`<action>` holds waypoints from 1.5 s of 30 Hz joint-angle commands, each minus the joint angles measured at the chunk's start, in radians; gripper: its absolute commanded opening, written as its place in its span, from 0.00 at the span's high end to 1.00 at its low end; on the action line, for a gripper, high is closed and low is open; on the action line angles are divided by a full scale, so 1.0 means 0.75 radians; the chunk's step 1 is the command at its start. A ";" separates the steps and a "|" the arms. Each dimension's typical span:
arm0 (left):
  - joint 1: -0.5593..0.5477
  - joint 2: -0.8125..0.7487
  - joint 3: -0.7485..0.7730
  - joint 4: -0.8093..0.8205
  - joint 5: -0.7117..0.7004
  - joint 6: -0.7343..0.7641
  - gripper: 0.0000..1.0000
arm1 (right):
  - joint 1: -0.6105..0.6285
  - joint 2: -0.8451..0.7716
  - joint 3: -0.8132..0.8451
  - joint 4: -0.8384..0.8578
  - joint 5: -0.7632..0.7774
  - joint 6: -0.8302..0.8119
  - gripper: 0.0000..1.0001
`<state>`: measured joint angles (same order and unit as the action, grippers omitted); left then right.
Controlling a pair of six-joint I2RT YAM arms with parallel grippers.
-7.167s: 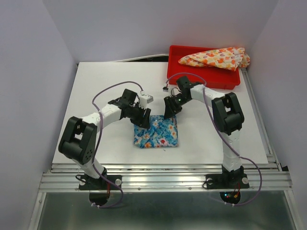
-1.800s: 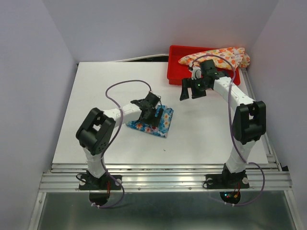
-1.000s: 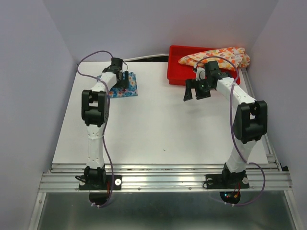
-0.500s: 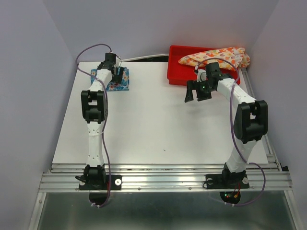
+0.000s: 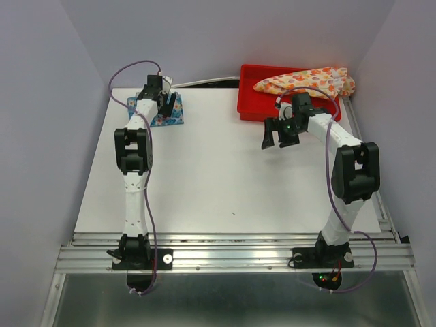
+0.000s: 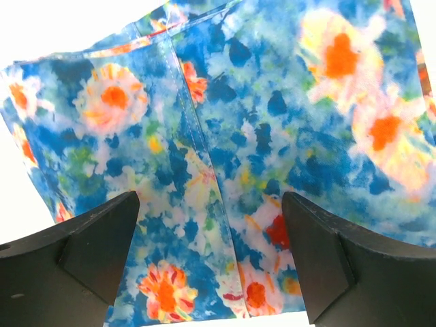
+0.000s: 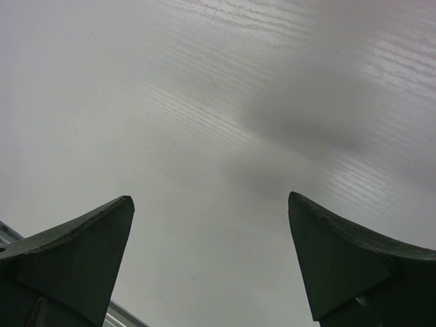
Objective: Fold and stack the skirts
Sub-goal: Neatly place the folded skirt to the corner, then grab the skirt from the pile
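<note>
At the table (image 5: 218, 170)'s far left corner the folded blue skirt (image 6: 272, 102) is overhung by the left gripper (image 6: 208, 199), fingers spread wide, nothing held. The fold could be dragged open by a snagging fingertip. The right gripper (image 7: 210, 204), likewise wide and empty, is poised near the red tray (image 5: 252, 109), where the cream skirt (image 5: 306, 82) could be caught on the rim.

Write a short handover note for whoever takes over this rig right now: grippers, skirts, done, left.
Left gripper: open, over the blue skirt at the table's far left corner.
Right gripper: open, empty, over bare table near the tray.
Yellow skirt: bunched in the tray.
Done: blue skirt folded and set down.
Left: fold the yellow skirt, stack it on the blue one.
</note>
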<state>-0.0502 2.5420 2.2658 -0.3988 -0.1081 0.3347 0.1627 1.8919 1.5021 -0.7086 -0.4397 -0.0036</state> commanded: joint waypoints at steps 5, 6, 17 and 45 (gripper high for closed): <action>0.008 -0.307 -0.059 0.300 -0.162 0.177 0.02 | -0.010 -0.138 0.018 0.096 -0.044 0.070 0.00; 0.010 -0.347 -0.055 0.323 -0.175 0.184 0.02 | -0.010 -0.156 0.026 0.098 -0.042 0.072 0.00; -0.029 -0.988 -0.200 0.132 0.136 0.075 0.02 | -0.025 -0.315 0.143 0.131 0.109 0.021 0.00; -0.164 -1.804 -1.522 0.117 0.952 -0.203 0.01 | -0.047 0.841 1.053 0.916 0.525 -1.048 0.00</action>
<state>-0.1730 1.1904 1.1492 -0.3504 0.5823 0.1986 0.1143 2.4325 2.2177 -0.2398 -0.0875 -0.6796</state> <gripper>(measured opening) 0.985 0.999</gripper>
